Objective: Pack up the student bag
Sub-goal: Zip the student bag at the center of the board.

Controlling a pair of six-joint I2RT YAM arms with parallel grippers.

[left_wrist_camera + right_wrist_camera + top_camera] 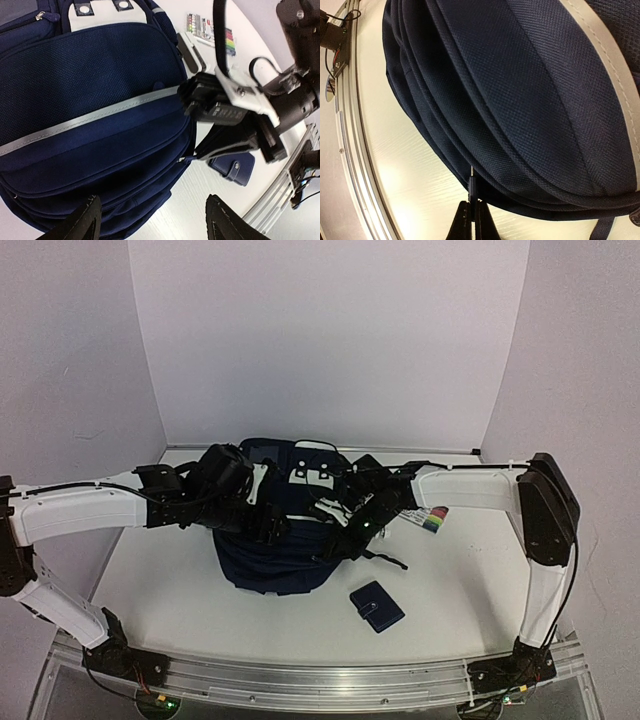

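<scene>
The student bag [275, 560] lies flat mid-table, navy with a grey-white stripe [85, 120] and a white patch [312, 475] at its far end. My right gripper [472, 206] is shut on a zipper pull [472, 186] at the bag's edge. It also shows in the top view [335, 545] and in the left wrist view [235, 145], with the pull [187, 159] taut. My left gripper [155, 217] is open and empty, hovering over the bag's near part, and shows in the top view [268, 520].
A small navy wallet [377, 606] lies on the table right of the bag and shows in the left wrist view [232, 169]. A pack of coloured markers [435, 518] lies at the right, behind the right arm. The metal rail [320, 680] runs along the near edge.
</scene>
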